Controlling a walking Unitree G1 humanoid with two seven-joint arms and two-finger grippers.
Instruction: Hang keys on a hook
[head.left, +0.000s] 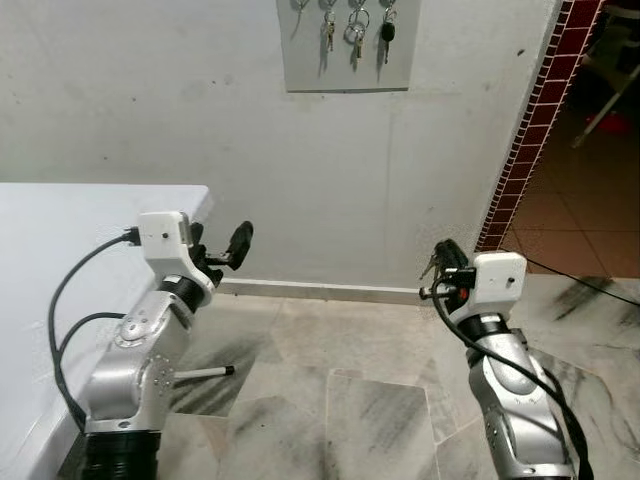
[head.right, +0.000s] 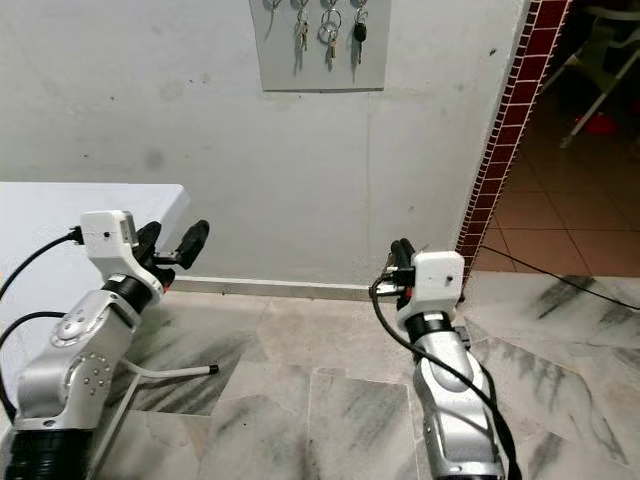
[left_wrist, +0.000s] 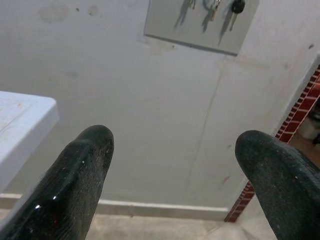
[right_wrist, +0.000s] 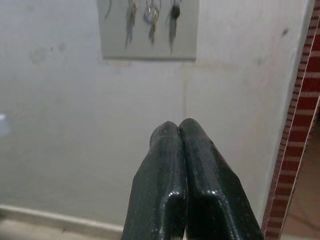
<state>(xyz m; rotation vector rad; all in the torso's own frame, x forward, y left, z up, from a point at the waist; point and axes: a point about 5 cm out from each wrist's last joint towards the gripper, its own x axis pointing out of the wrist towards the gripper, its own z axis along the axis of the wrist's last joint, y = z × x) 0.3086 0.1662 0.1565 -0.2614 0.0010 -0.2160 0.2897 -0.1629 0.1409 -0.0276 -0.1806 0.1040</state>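
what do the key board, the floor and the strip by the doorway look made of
Key board: flat grey panel, matte, likely painted wood or plastic.
Floor: glossy marble-look tiles, grey veins, visible joints.
Strip: small dark red tiles with pale grout lines.

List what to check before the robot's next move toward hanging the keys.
1. Free hook: ok. The leftmost hook on the key board is bare; the hanging keys take the others.
2. Keys in hand: ok. The right claw is shut, with keys poking out beside it.
3. Claw raised to the board: not ok. It sits well below it.
4. Left claw out of the way: ok. It is open, holding nothing, beside the white table.
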